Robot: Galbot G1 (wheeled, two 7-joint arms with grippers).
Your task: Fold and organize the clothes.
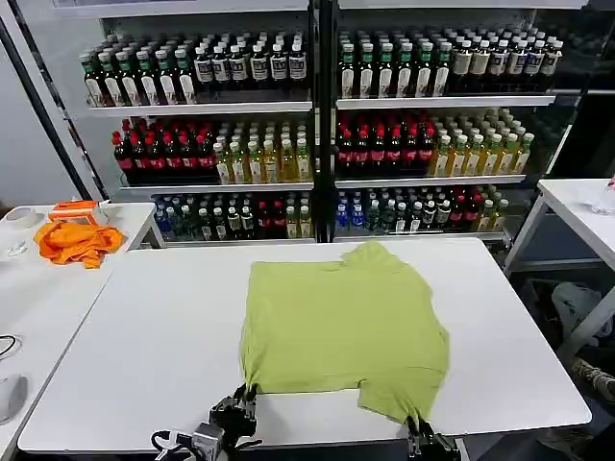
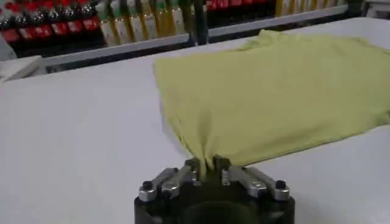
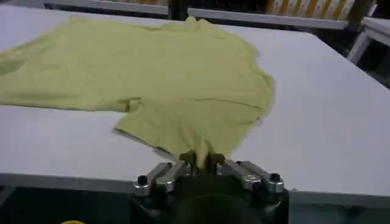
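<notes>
Now — T-shirt (image 1: 341, 327) flat on white table (image 1: 144, 355) | drink shelves (image 1: 317, 134) behind

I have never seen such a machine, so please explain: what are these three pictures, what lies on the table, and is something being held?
This is a robot with two arms. The large picture comes from a camera on its head, looking down at a white table. The other two come from cameras on its wrists, so each shows its own end effector up close.

A lime-green T-shirt lies spread on the table. The left end effector is shut on the shirt's near left corner, and the right end effector is shut on the near right corner, both at the table's near edge.

An orange cloth lies on a side table at the left. Shelves of bottles stand behind.
</notes>
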